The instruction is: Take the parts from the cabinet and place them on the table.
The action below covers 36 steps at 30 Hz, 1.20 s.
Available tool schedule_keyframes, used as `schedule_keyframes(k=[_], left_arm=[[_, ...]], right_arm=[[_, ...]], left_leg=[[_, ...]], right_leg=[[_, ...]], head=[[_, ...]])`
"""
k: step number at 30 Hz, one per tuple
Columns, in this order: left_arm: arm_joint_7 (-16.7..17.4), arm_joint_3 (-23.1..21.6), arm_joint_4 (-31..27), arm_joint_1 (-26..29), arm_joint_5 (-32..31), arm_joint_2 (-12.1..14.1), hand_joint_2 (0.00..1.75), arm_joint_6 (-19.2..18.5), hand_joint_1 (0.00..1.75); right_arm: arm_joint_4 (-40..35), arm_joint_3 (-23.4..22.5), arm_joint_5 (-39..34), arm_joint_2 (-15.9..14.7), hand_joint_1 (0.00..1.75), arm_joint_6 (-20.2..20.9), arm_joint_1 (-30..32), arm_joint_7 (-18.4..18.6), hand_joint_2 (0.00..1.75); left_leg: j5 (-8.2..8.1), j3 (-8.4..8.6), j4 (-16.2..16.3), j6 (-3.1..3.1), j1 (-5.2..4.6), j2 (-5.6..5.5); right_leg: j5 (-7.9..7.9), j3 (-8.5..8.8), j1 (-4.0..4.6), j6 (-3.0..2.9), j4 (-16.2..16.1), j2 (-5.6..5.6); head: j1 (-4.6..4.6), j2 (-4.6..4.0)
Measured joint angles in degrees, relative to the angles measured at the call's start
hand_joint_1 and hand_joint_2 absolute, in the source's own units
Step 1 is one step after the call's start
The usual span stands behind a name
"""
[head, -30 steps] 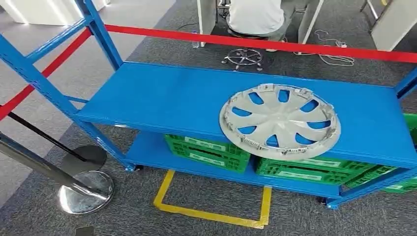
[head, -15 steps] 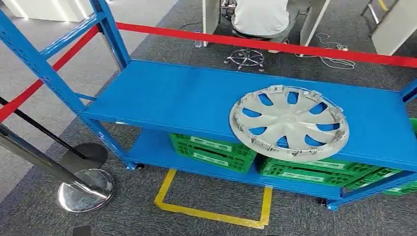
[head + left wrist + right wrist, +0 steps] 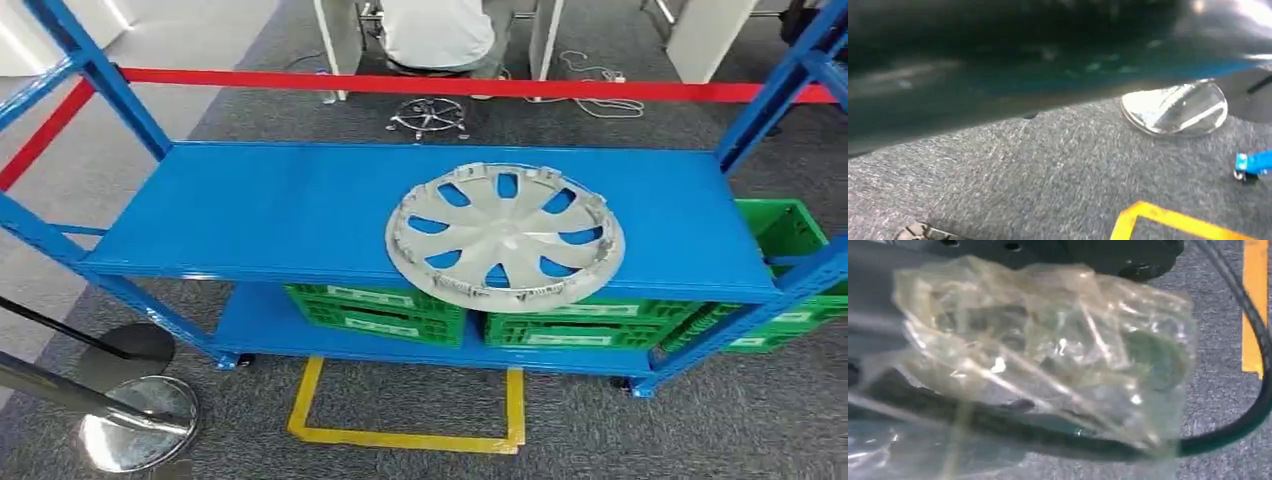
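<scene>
From the head camera I am looking down on a blue cabinet (image 3: 300,215) whose upper shelf carries one silver wheel cover (image 3: 505,236), lying flat and face down toward the shelf's front right, its near rim just over the front edge. Below it, on the lower shelf, green crates (image 3: 375,311) stand side by side, and another green crate (image 3: 785,228) shows past the right end of the rack. On the grey carpet in front of the cabinet a yellow tape outline (image 3: 405,436) marks a box, and at the lower left stands the chrome base of a barrier post (image 3: 140,423). A red barrier strap (image 3: 450,87) runs across behind the rack, and beyond it a person in a white top (image 3: 437,30) sits on an office chair. In the left wrist view I see the carpet, the same chrome base (image 3: 1175,107) and a corner of the yellow tape (image 3: 1168,220). In the right wrist view a crumpled clear plastic wrap (image 3: 1048,350) covers what may be the right hand, with a dark cable (image 3: 1243,425) curving beside it; I cannot tell how either hand's fingers are set.
</scene>
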Motion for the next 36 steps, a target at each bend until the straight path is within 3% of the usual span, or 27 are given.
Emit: schedule_keyframes(k=[1,2,3,4,5,6,9,10,11,12,14,15,16,17,19,20,21,22,23,24,32,36], left_arm=[[0.0,0.0,0.0,0.0,0.07,0.0,0.0,0.0,0.0],[0.0,0.0,0.0,-0.03,0.09,0.0,0.0,0.0,0.0],[0.0,0.0,0.0,-0.08,0.09,0.0,0.0,0.02,0.0],[0.0,0.0,0.0,-0.08,0.09,0.04,0.0,0.02,0.0],[0.0,0.02,0.0,-0.04,0.13,0.22,0.0,0.04,0.0],[0.0,0.02,0.0,-0.22,0.09,0.28,0.0,0.04,0.0],[0.0,0.0,0.0,-0.51,0.15,0.28,0.0,0.06,0.0],[0.0,0.0,0.02,-0.48,0.15,0.09,0.0,0.15,0.0],[0.0,0.0,0.02,-0.48,0.15,0.09,0.0,0.31,0.0],[0.0,0.02,0.02,-0.42,0.15,0.22,1.75,0.46,0.0],[0.02,0.11,0.15,-0.13,-0.13,0.31,1.75,1.14,0.0],[0.15,-0.07,0.15,-0.09,-0.61,0.35,1.75,1.66,0.0],[0.39,-0.91,0.15,-0.11,-0.63,0.5,1.75,2.16,0.0],[0.68,-1.98,0.13,-0.21,-0.44,0.59,1.75,2.27,0.0],[1.33,-4.51,0.07,-0.56,1.03,1.05,1.75,1.94,0.0],[1.94,-5.89,-0.11,-0.64,2.07,1.36,0.0,1.71,0.0],[2.68,-7.13,-0.2,-0.62,2.92,1.53,0.0,1.38,0.0],[3.34,-8.41,-0.24,-0.49,3.89,1.96,0.0,1.05,0.0],[4.24,-9.78,-0.24,-0.38,4.89,2.31,0.0,0.68,0.0],[5.01,-11.04,-0.24,-0.27,5.71,2.58,0.0,0.33,0.0],[11.84,-23.29,-0.24,1.82,13.7,4.44,0.0,-2.82,0.0],[15.15,-29.32,-0.24,3.06,17.55,5.36,0.0,-4.37,0.0]], right_arm=[[0.0,0.0,-0.17,0.0,0.0,0.0,0.1,-0.02,0.0],[0.0,-0.02,-0.26,0.0,0.0,0.0,0.15,-0.02,0.0],[0.0,-0.02,-0.31,0.0,0.0,0.0,0.12,-0.02,0.0],[0.0,0.0,-0.31,0.0,0.0,0.02,0.03,-0.04,0.0],[-0.02,0.0,-0.35,0.07,0.0,0.02,-0.02,-0.11,0.0],[-0.02,0.0,-0.35,0.07,0.0,0.04,-0.08,-0.15,0.0],[0.0,0.0,-0.43,0.07,0.0,0.05,0.47,-0.11,0.0],[0.0,0.0,-0.48,0.07,0.0,-0.04,0.5,-0.02,0.0],[0.0,0.0,-0.59,0.07,0.0,-0.13,0.47,0.0,0.0],[-0.02,0.0,-0.72,0.07,0.0,-0.2,0.23,0.02,1.75],[0.0,0.0,-0.83,0.07,0.0,-0.04,-0.06,0.07,1.75],[0.0,-0.02,-0.83,0.07,0.0,0.35,0.1,0.44,1.75],[0.0,-0.13,-0.74,0.02,0.0,0.81,0.41,1.05,1.75],[0.02,-0.35,-0.66,0.0,0.0,1.09,0.92,1.61,1.75],[0.07,-1.01,0.07,-0.22,0.0,1.62,2.03,2.6,1.75],[0.07,-1.37,0.5,-0.33,0.0,1.88,2.44,3.06,0.0],[0.07,-1.73,0.83,-0.37,0.0,2.14,2.66,3.45,0.0],[0.07,-2.1,1.27,-0.37,0.0,2.49,2.91,3.8,0.0],[0.04,-2.49,1.68,-0.39,0.0,2.75,3.21,4.28,0.0],[0.04,-2.87,2.01,-0.42,0.0,2.93,3.48,4.75,0.0],[-1.7,-6.64,5.4,-0.74,0.0,5.07,4.28,8.24,0.0],[-3.06,-8.57,7.0,-1.09,0.0,6.12,4.94,9.95,0.0]], left_leg=[[1.51,0.33,-0.88,0.16,0.0,-0.04],[4.2,1.67,-4.16,0.41,0.0,-0.18],[7.35,3.81,-9.18,0.81,-0.01,-0.87],[9.96,5.93,-14.17,1.3,-0.02,-2.27],[10.17,6.99,-16.62,1.85,-0.13,-3.45],[10.06,7.09,-17.72,1.93,-0.14,-3.38],[9.98,6.85,-18.26,2.22,-0.25,-3.03],[10.46,7.09,-19.0,2.46,0.25,-2.58],[10.51,7.13,-19.09,2.68,0.21,-2.29],[10.51,7.06,-19.07,2.81,0.17,-1.98],[10.49,6.95,-19.04,2.86,-0.09,-0.78],[10.49,6.91,-18.99,2.86,-0.16,-0.38],[10.49,6.95,-18.98,2.86,-0.23,-0.05],[10.49,6.99,-18.95,2.86,-0.28,0.0],[10.37,7.11,-18.76,2.68,-0.35,0.0],[10.24,7.06,-18.61,2.46,-0.5,0.03],[10.03,6.83,-18.2,2.13,-0.91,0.12],[9.97,6.73,-18.03,2.23,-0.97,0.17],[10.15,6.72,-18.0,3.02,-1.02,0.17],[10.17,6.75,-18.07,3.03,-0.99,0.17],[10.61,6.75,-18.67,2.07,-0.68,0.17],[10.67,6.75,-18.68,1.82,-0.67,0.17]], right_leg=[[0.0,0.11,0.01,0.0,0.01,0.73],[0.0,0.21,0.05,0.02,0.01,1.54],[0.03,0.36,0.1,0.07,0.01,2.35],[0.05,0.45,0.1,0.11,0.0,2.9],[0.06,0.29,0.03,0.2,0.01,3.01],[0.15,-0.06,0.25,0.6,0.24,3.8],[0.68,-0.7,-0.02,1.93,-0.26,4.14],[0.1,-1.32,-0.03,2.05,0.29,3.0],[-1.15,-1.88,0.28,2.27,1.75,0.38],[-3.47,-3.62,0.21,2.41,5.4,-1.01],[-7.88,-8.19,0.16,2.75,15.35,-1.8],[-8.43,-9.32,0.16,2.84,17.95,-1.81],[-7.63,-9.02,0.16,2.85,17.72,-1.82],[-5.8,-7.42,0.16,2.8,15.06,-1.86],[-0.93,-1.05,0.18,2.34,3.79,-2.22],[-1.48,0.75,0.3,2.04,0.19,-2.87],[-1.24,1.4,0.38,1.73,-0.28,-2.67],[-0.96,1.27,0.18,1.79,-0.42,-2.48],[-0.89,1.25,0.25,1.96,-0.36,-2.45],[-0.89,1.26,0.35,1.95,-0.36,-2.45],[-0.92,1.14,0.71,1.16,-0.32,-2.51],[-0.89,1.11,0.72,1.11,-0.28,-2.52]], head=[[0.04,0.0],[0.02,0.0],[0.02,0.0],[0.0,0.0],[0.08,0.0],[-0.04,0.0],[-0.04,0.0],[0.04,0.0],[0.19,0.0],[0.61,0.0],[0.55,0.0],[0.55,0.0],[0.52,0.0],[0.55,0.0],[0.55,0.0],[0.57,0.0],[0.42,0.0],[0.35,0.0],[0.37,0.0],[0.39,0.0],[0.42,0.0],[0.42,0.0]])
